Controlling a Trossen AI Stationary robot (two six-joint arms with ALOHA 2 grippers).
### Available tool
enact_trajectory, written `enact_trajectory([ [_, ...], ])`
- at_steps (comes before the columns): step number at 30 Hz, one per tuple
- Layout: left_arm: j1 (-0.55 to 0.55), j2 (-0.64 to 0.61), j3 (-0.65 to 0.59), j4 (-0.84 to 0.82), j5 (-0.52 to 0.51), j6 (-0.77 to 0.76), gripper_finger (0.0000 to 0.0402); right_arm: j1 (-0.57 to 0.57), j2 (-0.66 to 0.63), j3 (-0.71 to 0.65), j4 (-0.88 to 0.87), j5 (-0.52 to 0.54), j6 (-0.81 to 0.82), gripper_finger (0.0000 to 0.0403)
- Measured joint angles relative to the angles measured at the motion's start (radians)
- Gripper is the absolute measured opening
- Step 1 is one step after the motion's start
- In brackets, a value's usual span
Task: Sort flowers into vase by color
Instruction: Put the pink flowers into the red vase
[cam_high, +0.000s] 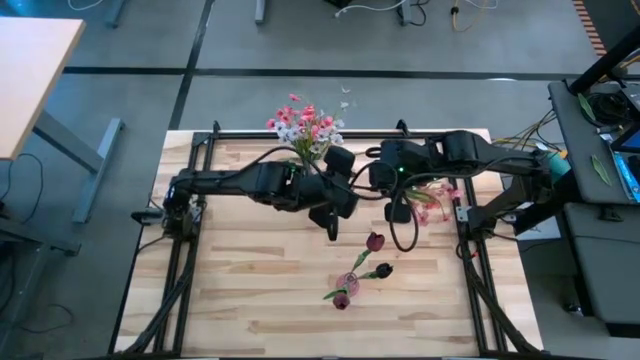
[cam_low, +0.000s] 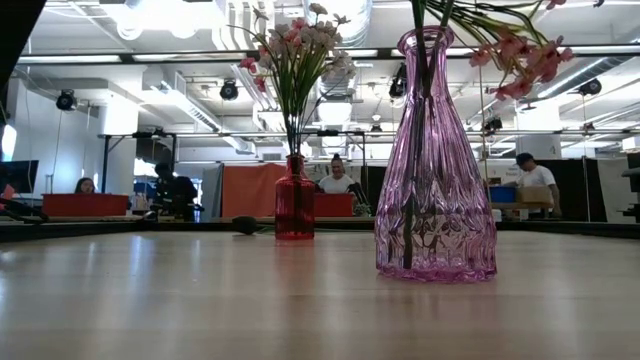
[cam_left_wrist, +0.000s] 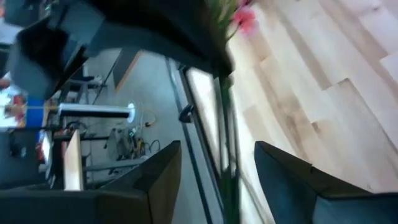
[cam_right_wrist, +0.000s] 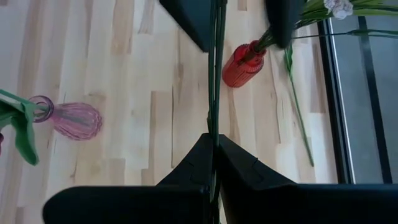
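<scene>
Pale blond wood planks with darker grain streaks on the table (cam_high: 250, 290). Dark red glass for the far vase (cam_low: 295, 212), holding pink and white blossoms (cam_high: 305, 125) on green stems. Translucent pink-purple ribbed glass for the near vase (cam_low: 434, 160). Dark red buds (cam_high: 375, 241) beside it on the right. Black arms and table frame (cam_high: 190, 200). Grey floor (cam_high: 130, 60) beyond.

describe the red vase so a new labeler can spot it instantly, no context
Start at the far edge of the wooden table, midway along it, just beyond where the two arms meet. The red vase stands there upright: small, narrow-necked, opaque-looking red glass, holding a mixed bunch of pink and white flowers. The only other vase, the pink vase, is paler, see-through, and stands nearer the front.
</scene>
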Motion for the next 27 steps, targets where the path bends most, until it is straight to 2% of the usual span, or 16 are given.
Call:
enact_trajectory([
  [3,-0.001,0.000,-0.002,-0.004,0.037,0.008,0.0170,0.000,0.000,-0.002,0.000,0.000,-0.012,0.0009],
  [7,0.002,0.000,-0.004,-0.003,0.036,0.007,0.0135,0.000,0.002,-0.002,0.000,0.000,-0.015,0.0009],
  [16,0.003,0.000,-0.007,-0.006,0.036,-0.018,0.0011,0.000,0.003,-0.003,0.005,0.007,-0.028,0.0009],
  [22,0.003,0.000,-0.029,-0.004,0.037,-0.044,0.0003,0.000,0.004,-0.004,0.004,0.008,-0.018,0.0013],
  [27,0.002,0.001,-0.061,-0.014,0.080,-0.095,0.0002,0.000,-0.006,-0.004,0.006,0.003,-0.028,0.0045],
])
